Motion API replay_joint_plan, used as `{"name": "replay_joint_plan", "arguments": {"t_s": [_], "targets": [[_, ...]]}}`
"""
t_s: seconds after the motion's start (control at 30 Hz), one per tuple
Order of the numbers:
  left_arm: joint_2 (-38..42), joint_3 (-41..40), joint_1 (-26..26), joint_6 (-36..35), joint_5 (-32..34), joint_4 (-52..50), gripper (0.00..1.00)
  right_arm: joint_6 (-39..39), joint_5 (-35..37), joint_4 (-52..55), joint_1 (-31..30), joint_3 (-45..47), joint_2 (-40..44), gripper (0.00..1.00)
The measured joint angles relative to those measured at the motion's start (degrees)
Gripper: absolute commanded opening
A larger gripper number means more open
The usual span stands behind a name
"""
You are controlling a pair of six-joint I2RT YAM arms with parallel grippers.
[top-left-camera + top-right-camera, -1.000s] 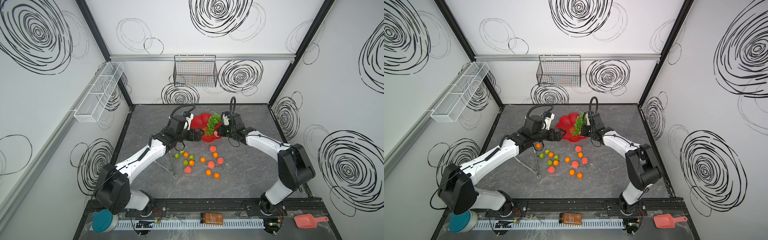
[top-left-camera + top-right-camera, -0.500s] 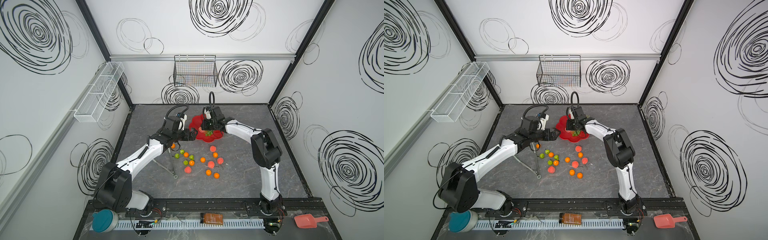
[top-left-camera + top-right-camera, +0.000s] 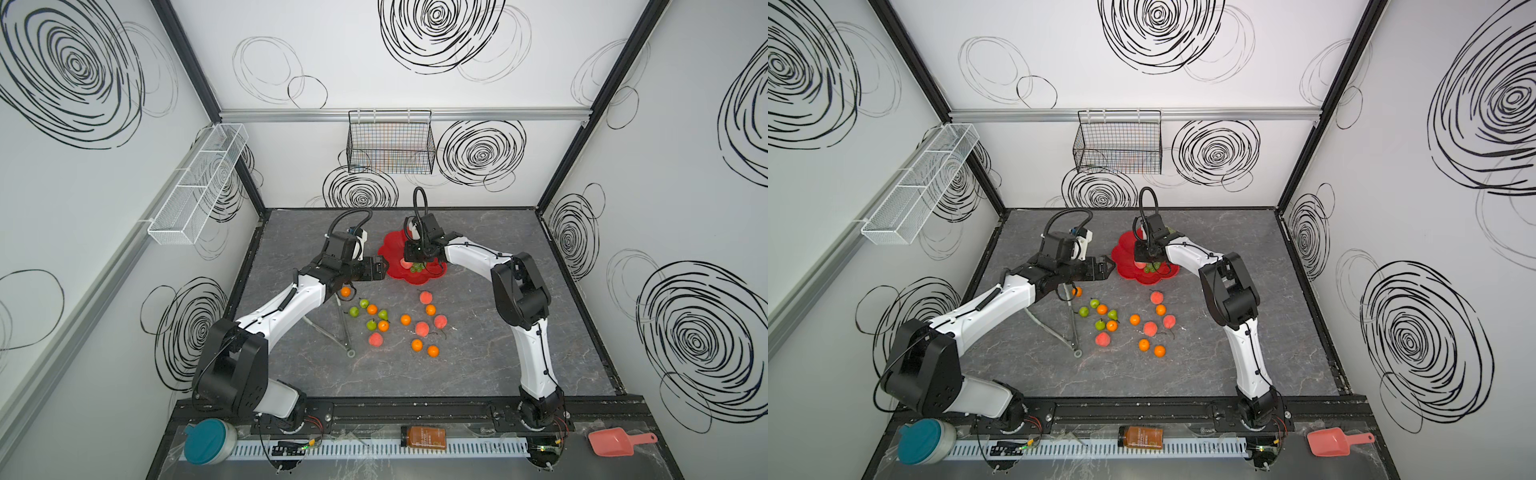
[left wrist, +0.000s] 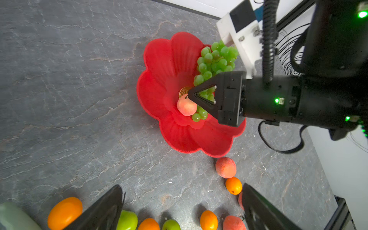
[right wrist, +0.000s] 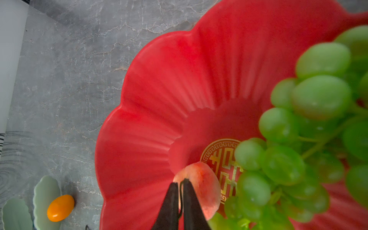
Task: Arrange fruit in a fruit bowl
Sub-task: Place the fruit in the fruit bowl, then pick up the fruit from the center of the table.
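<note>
The left arm (image 3: pixel 291 307) stretches from 7 o'clock toward the middle. Its left hand (image 3: pixel 1109 267) points to 3 o'clock with fingers wide apart. The right arm (image 3: pixel 469 257) bends in from 5 o'clock. The right hand (image 5: pixel 180 182) points to 9 o'clock, fingers almost together.

arms (image 3: pixel 282 309): white links, black joints | cables (image 4: pixel 268 39): black, corrugated | fingers (image 4: pixel 207 81): black triangular frames | LEDs (image 4: pixel 276 100): green
</note>
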State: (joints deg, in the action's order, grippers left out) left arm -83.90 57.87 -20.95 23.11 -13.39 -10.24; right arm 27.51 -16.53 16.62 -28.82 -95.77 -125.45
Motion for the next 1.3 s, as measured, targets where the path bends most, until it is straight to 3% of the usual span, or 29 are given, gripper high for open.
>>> {"name": "replay_joint_plan", "arguments": {"t_s": [0.2,0.4,0.8,1.03,1.3], "targets": [[2.43,-1.01,0.13,0.0,1.09,-0.13,0.96,0.09,-0.24,0.66,0.33,0.11,0.33,0.37],[10.32,-4.24,-1.62,-0.46,2.49,-2.01,0.96,-0.57,-0.17,1.03,0.9,5.22,7.26,0.48],[21.03,-10.29,-16.61,1.55,8.0,-4.55,0.96,-1.14,2.47,-0.07,1.01,27.17,30.8,0.51],[24.98,-19.3,-25.99,8.04,8.9,1.73,0.96,-2.25,4.44,2.03,-0.63,38.53,37.57,0.52],[26.29,-27.63,-35.21,15.26,12.22,8.66,0.96,-3.23,6.34,3.67,-3.98,45.4,40.85,0.67]]}}
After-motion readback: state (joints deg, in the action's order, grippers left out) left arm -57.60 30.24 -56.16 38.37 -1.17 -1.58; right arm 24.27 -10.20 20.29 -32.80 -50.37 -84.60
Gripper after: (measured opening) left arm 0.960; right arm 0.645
